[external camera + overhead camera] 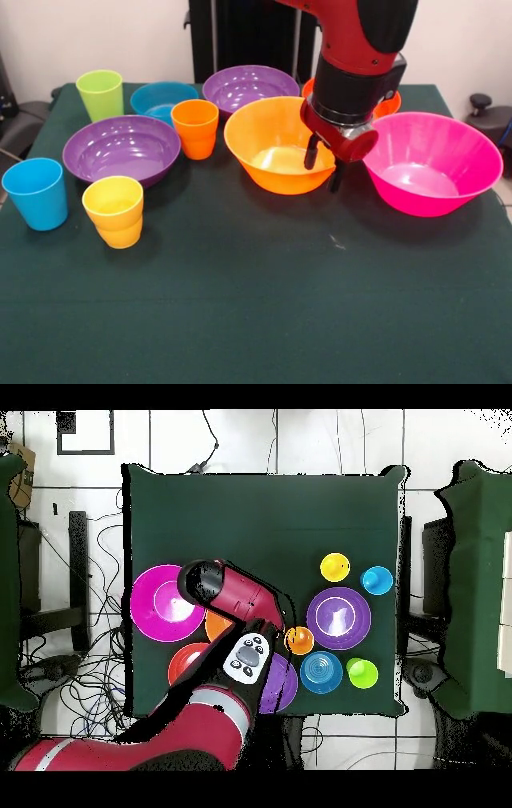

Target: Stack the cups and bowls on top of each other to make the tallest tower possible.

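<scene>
While I watch front view, red and black arm's gripper (323, 168) hangs over right rim of wide glossy orange plastic bowl (276, 148), fingers spread, holding nothing. Wide glossy pink bowl (432, 164) sits just right of it. Small stepped orange cup (195, 128) stands left of orange bowl, separate, near purple bowl (122, 149). Second purple bowl (250, 86) behind. Yellow stepped cup (114, 211) and blue cup (36, 193) near left; lime green cup (101, 94) and small blue bowl (162, 100) far left. Nothing stacked on green cloth table (264, 304).
</scene>
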{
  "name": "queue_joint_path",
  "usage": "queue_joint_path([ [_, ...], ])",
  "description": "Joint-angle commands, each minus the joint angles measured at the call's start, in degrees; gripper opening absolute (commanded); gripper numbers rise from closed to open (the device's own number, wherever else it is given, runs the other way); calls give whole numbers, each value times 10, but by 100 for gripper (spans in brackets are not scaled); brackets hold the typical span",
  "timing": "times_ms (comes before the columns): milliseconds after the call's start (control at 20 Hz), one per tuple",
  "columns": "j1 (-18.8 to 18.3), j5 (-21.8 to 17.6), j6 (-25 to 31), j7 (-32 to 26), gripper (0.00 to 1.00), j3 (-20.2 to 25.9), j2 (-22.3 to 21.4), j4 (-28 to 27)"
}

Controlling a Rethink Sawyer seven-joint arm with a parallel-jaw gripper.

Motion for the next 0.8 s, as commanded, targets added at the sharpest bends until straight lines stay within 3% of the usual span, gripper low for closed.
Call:
queue_joint_path([
  [50, -6, 21, -65, 119, 100, 64, 26, 10],
  [350, -8, 26, -100, 116, 100, 75, 27, 31],
  [800, -12, 28, -102, 111, 100, 82, 24, 46],
])
